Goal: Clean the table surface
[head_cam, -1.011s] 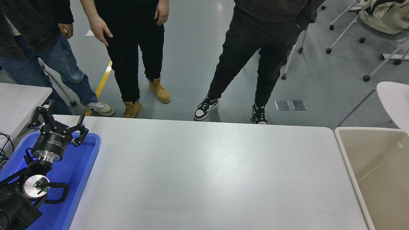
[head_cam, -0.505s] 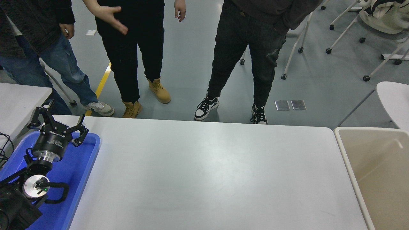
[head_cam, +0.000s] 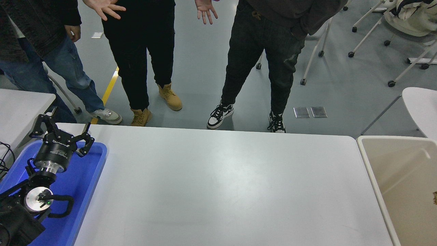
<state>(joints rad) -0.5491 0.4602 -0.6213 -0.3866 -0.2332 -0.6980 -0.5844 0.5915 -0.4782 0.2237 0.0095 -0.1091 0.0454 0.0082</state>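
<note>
Head view. The table surface (head_cam: pixel 225 184) fills the middle of the frame, and you will see no loose item lying on it; by that evidence the clearing step looks finished, or nearly so. The left gripper (head_cam: pixel 61 134) is parked at the lower left above the blue tray (head_cam: pixel 82 191), its fingers spread and grasping nothing. The right arm is out of view, so you cannot tell the state of its fingers. At the right edge stands a beige bin (head_cam: pixel 370 171), just beside the tabletop's end; a small brown scrap (head_cam: pixel 435 197) shows inside it at the frame edge (too small to identify).

Your next move, as a judgement only: check the near and far edges for anything missed before calling the task done; if a wipe is wanted, you need a cloth, and none is visible here.

Compared with the earlier frames: the brown scrap was absent from the bin and now appears. The person in black trousers (head_cam: pixel 143 54) has raised both hands (head_cam: pixel 102 7), palms open, where earlier one hung low. The left gripper has not moved.
</note>
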